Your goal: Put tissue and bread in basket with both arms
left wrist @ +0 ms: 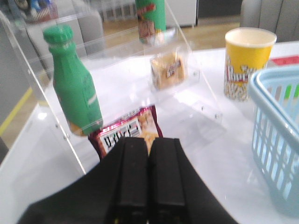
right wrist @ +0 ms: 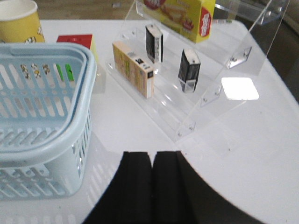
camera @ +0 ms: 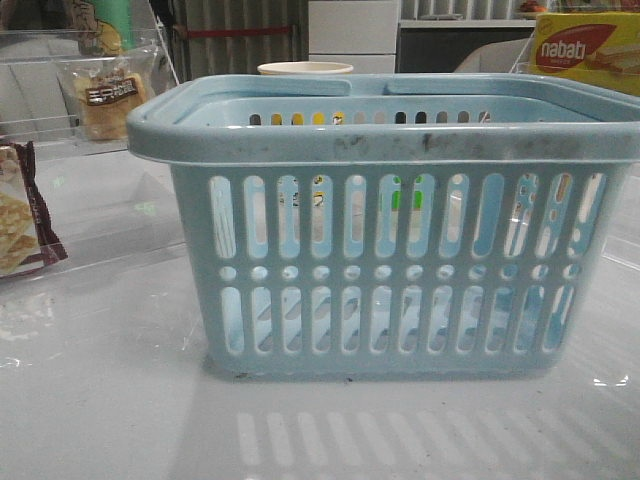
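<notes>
The light-blue basket fills the middle of the front view; it also shows in the left wrist view and the right wrist view. The bread in its clear bag sits on a clear shelf at the far left, ahead of my left gripper, which is shut and empty. It also shows in the left wrist view. Two small black packets stand on a clear stepped shelf on the right. I cannot tell which is the tissue. My right gripper is shut and empty, short of that shelf.
A green bottle and a maroon-edged cracker bag lie at the left shelf. A yellow popcorn cup stands behind the basket. A tan box, a yellow wafer box and a red box are on the right.
</notes>
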Controlling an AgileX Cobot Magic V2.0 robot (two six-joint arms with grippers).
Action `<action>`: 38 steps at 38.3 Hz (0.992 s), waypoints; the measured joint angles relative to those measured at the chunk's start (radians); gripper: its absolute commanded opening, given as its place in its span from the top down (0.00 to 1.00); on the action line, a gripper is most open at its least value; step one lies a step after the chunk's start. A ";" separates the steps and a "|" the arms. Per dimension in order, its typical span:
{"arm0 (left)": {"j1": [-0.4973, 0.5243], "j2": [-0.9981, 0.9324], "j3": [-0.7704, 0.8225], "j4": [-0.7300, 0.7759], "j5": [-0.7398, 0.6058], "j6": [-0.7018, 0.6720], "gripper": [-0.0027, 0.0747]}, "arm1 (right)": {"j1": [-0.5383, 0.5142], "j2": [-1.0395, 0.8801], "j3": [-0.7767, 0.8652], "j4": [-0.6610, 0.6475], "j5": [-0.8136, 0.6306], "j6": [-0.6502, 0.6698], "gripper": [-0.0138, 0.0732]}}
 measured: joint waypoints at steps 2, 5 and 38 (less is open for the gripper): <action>0.000 0.007 0.007 0.000 0.005 0.000 0.85 | 0.000 0.008 0.009 0.000 0.015 0.000 0.78; 0.000 0.015 0.022 -0.002 0.007 0.000 0.85 | 0.000 0.021 0.032 0.000 0.025 0.000 0.78; 0.000 0.030 0.084 -0.017 0.013 0.000 0.26 | 0.000 0.103 0.077 -0.044 0.035 0.000 0.21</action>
